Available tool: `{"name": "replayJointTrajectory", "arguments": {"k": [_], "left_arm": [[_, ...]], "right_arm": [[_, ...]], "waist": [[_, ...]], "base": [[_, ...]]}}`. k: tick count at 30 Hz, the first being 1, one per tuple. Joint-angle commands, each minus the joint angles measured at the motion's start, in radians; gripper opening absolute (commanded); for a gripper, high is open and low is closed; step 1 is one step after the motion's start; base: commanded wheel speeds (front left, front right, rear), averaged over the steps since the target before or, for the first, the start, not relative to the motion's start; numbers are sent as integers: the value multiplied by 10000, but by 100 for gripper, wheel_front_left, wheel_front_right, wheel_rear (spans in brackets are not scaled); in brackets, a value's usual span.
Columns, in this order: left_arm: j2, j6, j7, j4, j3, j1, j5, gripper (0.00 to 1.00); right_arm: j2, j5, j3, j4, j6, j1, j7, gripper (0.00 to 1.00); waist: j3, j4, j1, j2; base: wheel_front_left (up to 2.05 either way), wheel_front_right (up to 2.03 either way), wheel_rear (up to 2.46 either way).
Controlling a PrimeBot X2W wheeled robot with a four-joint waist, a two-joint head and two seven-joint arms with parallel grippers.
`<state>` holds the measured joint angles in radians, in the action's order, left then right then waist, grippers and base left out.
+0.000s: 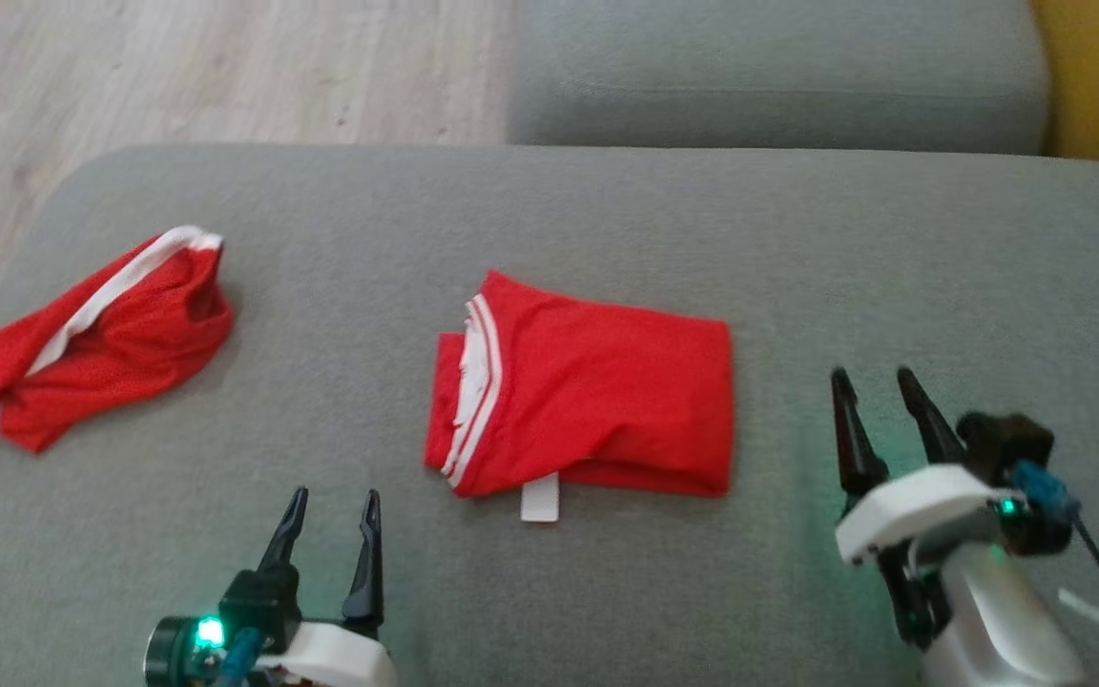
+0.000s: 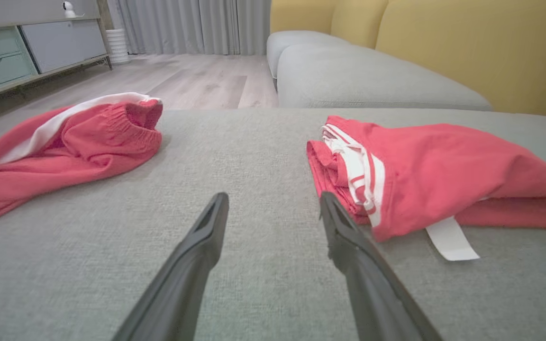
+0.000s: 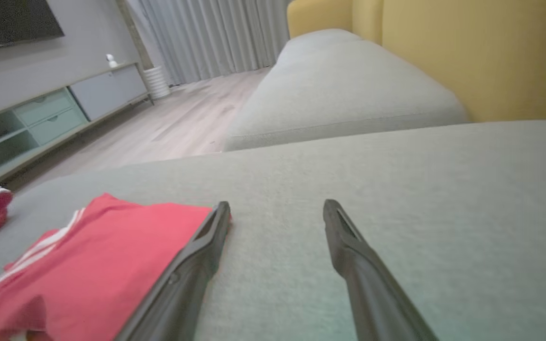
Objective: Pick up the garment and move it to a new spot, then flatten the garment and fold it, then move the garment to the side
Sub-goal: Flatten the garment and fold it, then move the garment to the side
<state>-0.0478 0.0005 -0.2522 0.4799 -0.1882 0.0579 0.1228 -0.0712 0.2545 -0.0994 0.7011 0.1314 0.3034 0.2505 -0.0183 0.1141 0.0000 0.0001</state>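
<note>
Red fabric folded into a compact rectangle, the garment [image 1: 597, 401] lies flat about the middle of the grey sofa cushion [image 1: 607, 219], well clear of its far edge. Its white-striped hem faces the cushion's left edge, and a small white label [image 1: 540, 499] sticks out from under the fold on the near side. A second red garment [image 1: 101, 343] with a white band lies crumpled by the cushion's left edge, well apart from the folded one. The left gripper [image 1: 336, 493] sits on the near side, between the two garments and closer to the folded one. Its fingers are spread, with nothing between them but bare cushion. In its wrist view the right finger [image 2: 349, 237] ends just beside the striped corner, and I cannot tell whether it touches. The right gripper [image 1: 871, 372] is off the folded garment's right side, also parted and empty. In its wrist view one finger [image 3: 197, 255] lines up with the garment's right edge, whether in contact I cannot tell. Beyond the far edge are another grey cushion [image 1: 778, 76], a yellow backrest [image 2: 467, 47] and pale wood flooring [image 1: 225, 67].
</note>
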Motion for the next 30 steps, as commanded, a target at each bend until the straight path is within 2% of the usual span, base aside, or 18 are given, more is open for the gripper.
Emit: {"name": "replayJointTrajectory", "arguments": {"k": [1,5,11,20,25,30], "left_arm": [[-25,113,-95,-361,504,227,-105,100],[-25,174,-95,-524,595,-72,-149,100],[-25,174,-95,-796,548,-538,-210,100],[-24,108,-95,-868,456,-403,-248,100],[-24,94,-95,-934,190,-172,-75,100],[-24,81,-95,-858,-233,257,111,100]], "right_arm": [[173,-288,95,-433,-7,-103,111,100],[199,-560,281,-449,-7,-555,111,100],[207,-105,151,-522,-7,-1168,112,100],[209,-144,-35,-594,-7,-977,112,100],[209,99,-734,-218,-7,-195,112,100],[209,398,-1505,675,-7,1160,112,100]], "waist": [[232,-323,0,-1],[321,-443,0,-1],[465,-526,0,-1],[300,-405,0,-1],[-199,-122,0,-1],[-787,433,0,-1]], "base": [[0,0,0],[0,0,0],[0,0,0],[0,0,0],[0,0,0],[0,0,0]]}}
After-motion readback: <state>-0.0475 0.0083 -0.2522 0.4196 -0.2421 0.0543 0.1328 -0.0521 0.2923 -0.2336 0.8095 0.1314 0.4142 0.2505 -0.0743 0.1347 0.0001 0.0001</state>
